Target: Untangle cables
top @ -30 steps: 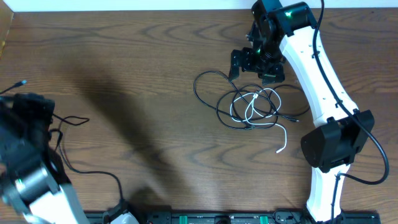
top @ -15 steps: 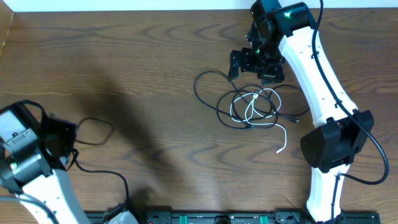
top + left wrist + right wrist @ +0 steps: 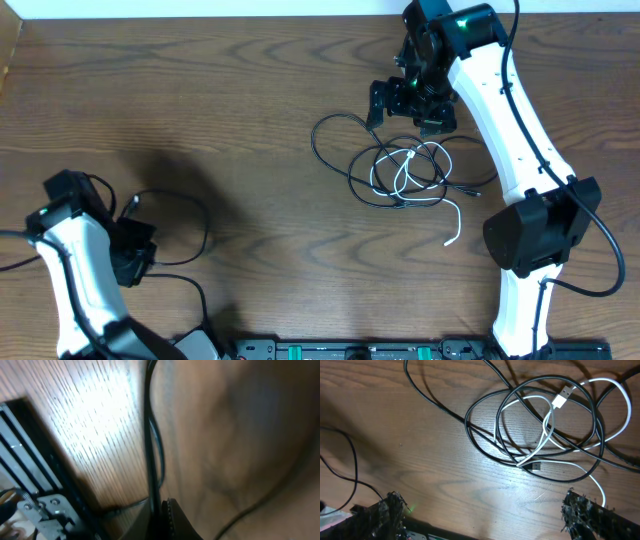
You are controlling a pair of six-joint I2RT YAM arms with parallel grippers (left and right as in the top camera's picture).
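Cables [image 3: 410, 170] pile unmoved, left claw [image 3: 138, 245] carried black cable [image 3: 148, 435] rightward

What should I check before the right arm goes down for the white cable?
1. Right gripper open and empty: ok.
2. Tangle in the right wrist view: ok.
3. White cable's plug exposed on top: ok.
4. White cable free of the black loops: not ok, interlaced.
5. Left gripper holding the separate black cable: ok.
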